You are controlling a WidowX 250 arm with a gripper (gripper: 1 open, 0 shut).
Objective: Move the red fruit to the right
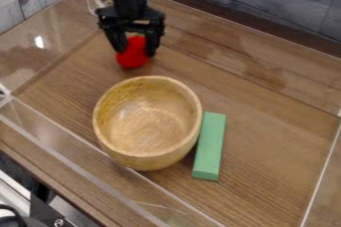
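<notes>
Red fruit [130, 56] rests on the wooden desk [266, 82] near the far left corner, beyond the wooden bowl [147, 120]. Black gripper [131, 43] points straight down over it, fingers [111, 41] spread wide on either side of the fruit, not clamped. A green block [209, 145] lies just right of the bowl.

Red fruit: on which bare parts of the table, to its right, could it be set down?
Bare wood lies right of the red fruit, between it and the right wall, behind the wooden bowl and the green block. It is crowded around the fruit itself, where the open gripper stands over it, and in the narrow strip between bowl and block.
</notes>
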